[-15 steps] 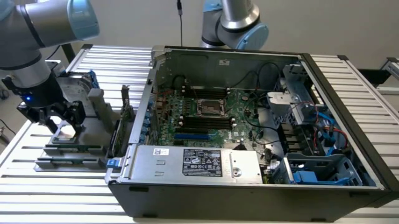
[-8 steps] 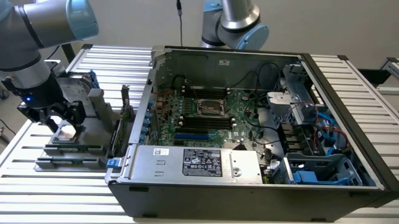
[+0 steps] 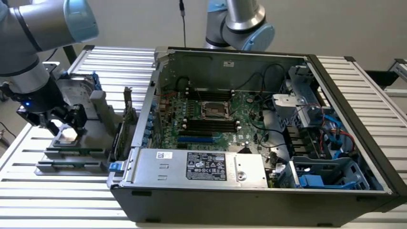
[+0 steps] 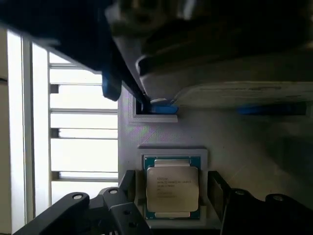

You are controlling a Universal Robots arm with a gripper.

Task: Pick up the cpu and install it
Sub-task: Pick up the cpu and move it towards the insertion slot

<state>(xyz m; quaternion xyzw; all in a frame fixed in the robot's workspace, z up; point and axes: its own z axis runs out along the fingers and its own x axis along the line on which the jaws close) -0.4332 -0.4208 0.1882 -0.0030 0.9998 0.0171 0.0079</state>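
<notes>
I can't read the print on the cpu (image 4: 172, 188), too small. Pincer (image 4: 172, 193) linkage is cut off by the wrist view's edge. Exterior view, left of frame: pincer hides only the edges of the cpu; arm (image 3: 28, 47) cropped at upper left.

The arm (image 3: 30, 71) points its hand (image 3: 66, 128) straight down, 2 fingers (image 4: 217, 191) spread apart.

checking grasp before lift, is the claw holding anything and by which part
Nothing held yet: the claw is open, its fingers straddling the cpu with a gap on each side.
</notes>
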